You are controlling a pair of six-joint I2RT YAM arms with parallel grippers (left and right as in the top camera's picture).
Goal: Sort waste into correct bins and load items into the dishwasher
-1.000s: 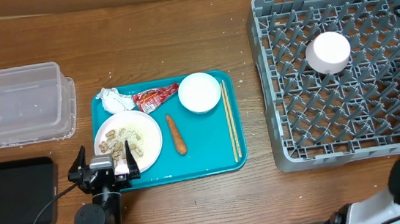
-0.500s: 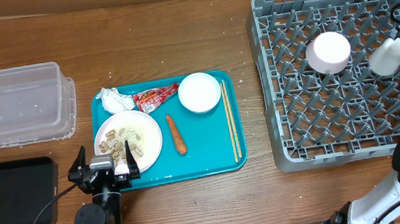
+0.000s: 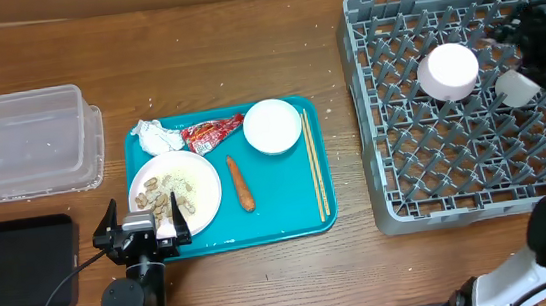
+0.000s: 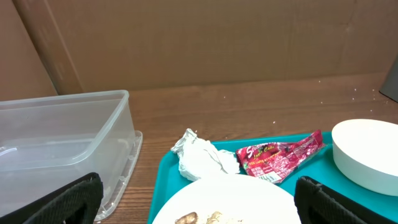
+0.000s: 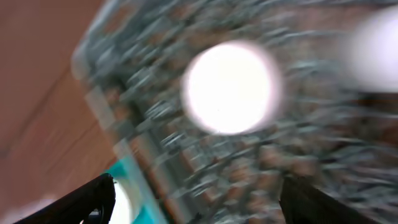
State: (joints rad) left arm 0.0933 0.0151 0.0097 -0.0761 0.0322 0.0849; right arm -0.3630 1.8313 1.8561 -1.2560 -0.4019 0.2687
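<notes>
While the grey dish rack (image 3: 460,213) already carries an upturned bowl (image 3: 448,71) and the small cup (image 3: 518,86), I judge the plate (image 3: 200,180) on the teal tray (image 3: 287,197) the awkward piece: stiff, glazed, probably slippery and breakable, so I would pinch its rim. The second bowl (image 3: 271,126) wants a rim grip too. The chopsticks (image 3: 314,164) are thin and lie flat, hard to get under. The wrapper (image 3: 213,132) and napkin (image 3: 157,136) look light and crushable, the carrot stick (image 3: 241,182) firm, the scraps (image 3: 164,191) loose. My left end effector (image 3: 144,226) hangs wide at the plate's near edge; my right end effector (image 5: 205,199) stands wide just beside the cup, holding nothing. The wooden table (image 3: 243,45) gives room, with the clear tub (image 3: 91,140) and black tray (image 3: 18,268) on the left
</notes>
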